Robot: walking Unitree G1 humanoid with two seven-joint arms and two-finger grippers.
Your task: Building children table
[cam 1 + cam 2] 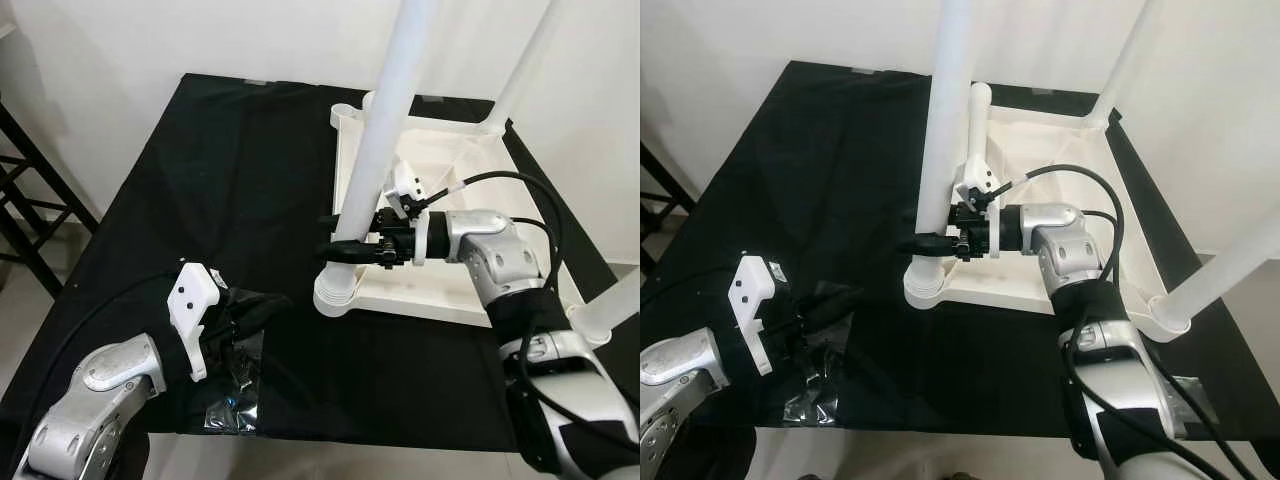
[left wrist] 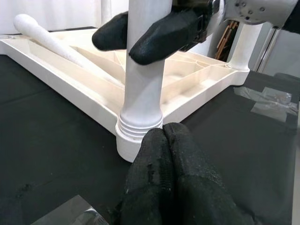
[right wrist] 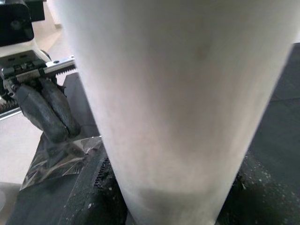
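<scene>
My left gripper [image 1: 250, 315] is hovering closed and empty above the black cloth [image 1: 200, 180], beside a clear plastic bag [image 1: 232, 400]. Farther out, my right gripper [image 1: 345, 248] is clamping the near white table leg [image 1: 380, 130] just above its corner socket. The white tabletop [image 1: 440, 230] is lying upside down on the cloth, with other legs standing beyond.
</scene>
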